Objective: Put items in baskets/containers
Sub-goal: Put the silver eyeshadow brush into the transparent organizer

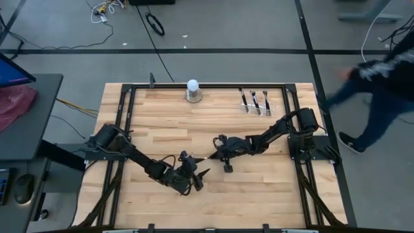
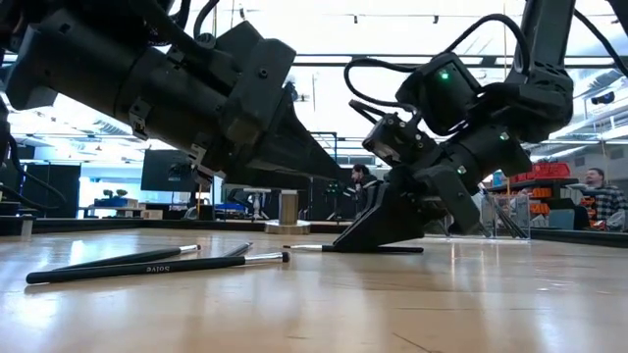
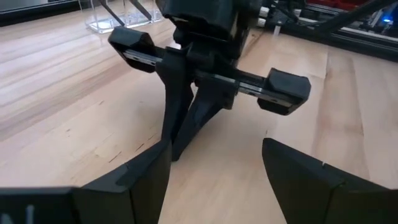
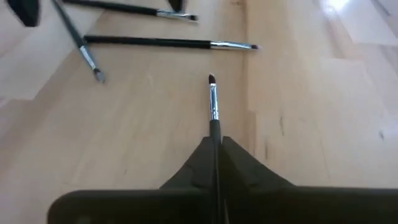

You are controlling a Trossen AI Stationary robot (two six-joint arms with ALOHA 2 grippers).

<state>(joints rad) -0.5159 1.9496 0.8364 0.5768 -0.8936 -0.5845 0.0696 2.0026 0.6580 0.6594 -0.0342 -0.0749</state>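
My right gripper (image 1: 213,154) is at the table's middle, shut on a thin dark brush (image 4: 213,102) with a silver ferrule and a small reddish tip. My left gripper (image 3: 214,155) is open just to the near-left of it (image 1: 194,169) and faces it, touching nothing. Three more dark brushes (image 4: 168,42) lie flat on the wood ahead of the right gripper, and they also show in the low view (image 2: 157,265). The clear holder (image 1: 257,102) stands near the far edge with three brushes leaning in it. My right gripper pinches the brush's dark handle (image 4: 215,132) between its two fingers, just behind the ferrule. The fingers slant down from the table's right, and the bristle end juts out ahead of them. In the low view the brush (image 2: 358,248) lies level at the tabletop under the fingertips.
A white ball on a round grey base (image 1: 193,90) stands at the far edge, left of the holder. A black frame rail (image 1: 207,85) borders the wooden table. A person (image 1: 381,77) moves on the floor beyond the table's right side.
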